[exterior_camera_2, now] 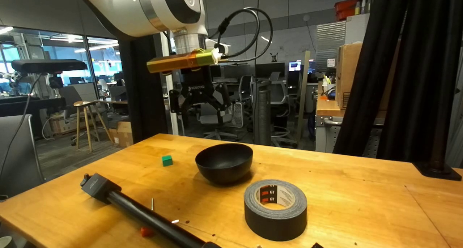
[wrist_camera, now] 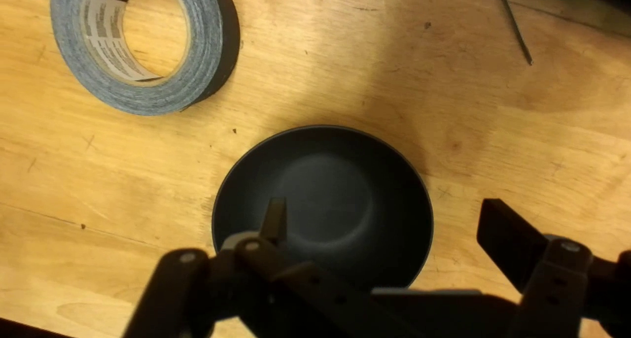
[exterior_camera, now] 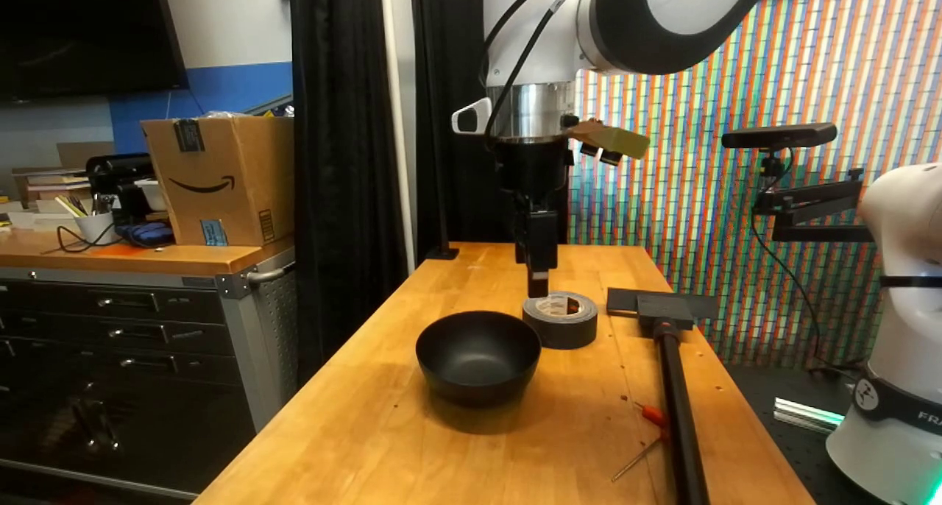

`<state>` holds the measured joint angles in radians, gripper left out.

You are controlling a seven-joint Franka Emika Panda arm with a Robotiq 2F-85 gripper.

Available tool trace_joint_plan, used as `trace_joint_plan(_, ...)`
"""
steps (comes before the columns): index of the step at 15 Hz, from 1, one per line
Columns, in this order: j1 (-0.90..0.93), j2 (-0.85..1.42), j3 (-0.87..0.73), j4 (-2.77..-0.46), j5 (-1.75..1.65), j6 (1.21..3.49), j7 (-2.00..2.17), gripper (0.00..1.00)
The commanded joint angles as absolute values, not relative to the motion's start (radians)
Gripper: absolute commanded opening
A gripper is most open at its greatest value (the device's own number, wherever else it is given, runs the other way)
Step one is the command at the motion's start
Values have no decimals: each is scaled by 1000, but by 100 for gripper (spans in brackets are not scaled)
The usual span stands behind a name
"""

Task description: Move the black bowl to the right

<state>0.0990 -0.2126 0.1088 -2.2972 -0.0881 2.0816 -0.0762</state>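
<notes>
1. hanging over the desk (exterior_camera_2: 336, 190), near the middle of an exterior view, the claw (exterior_camera_2: 201, 116) has its fingers spread wide apart and holds nothing.
2. the black bowl (wrist_camera: 323, 200) sits upright on the desk, just below the centre of the wrist view, partly hidden by one finger.
3. the tape roll (wrist_camera: 204, 52) lies near the bowl, apart from it, at the wrist view's upper left.
4. a green block (exterior_camera_2: 167, 161) stands left of the bowl in an exterior view.
</notes>
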Motion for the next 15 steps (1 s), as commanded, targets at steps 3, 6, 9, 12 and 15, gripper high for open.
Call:
trace_joint_plan(3, 108, -157, 107, -2261, -91, 2071, -130, 100)
trace_joint_plan(6, 125, -136, 116, -2257, -59, 2085, -143, 100)
trace_joint_plan(9, 144, -101, 126, -2259, -48, 2123, -167, 100)
trace_joint_plan(12, 161, -61, 142, -2256, -23, 2152, -203, 100)
trace_joint_plan(15, 174, -41, 156, -2261, -4, 2171, -233, 100)
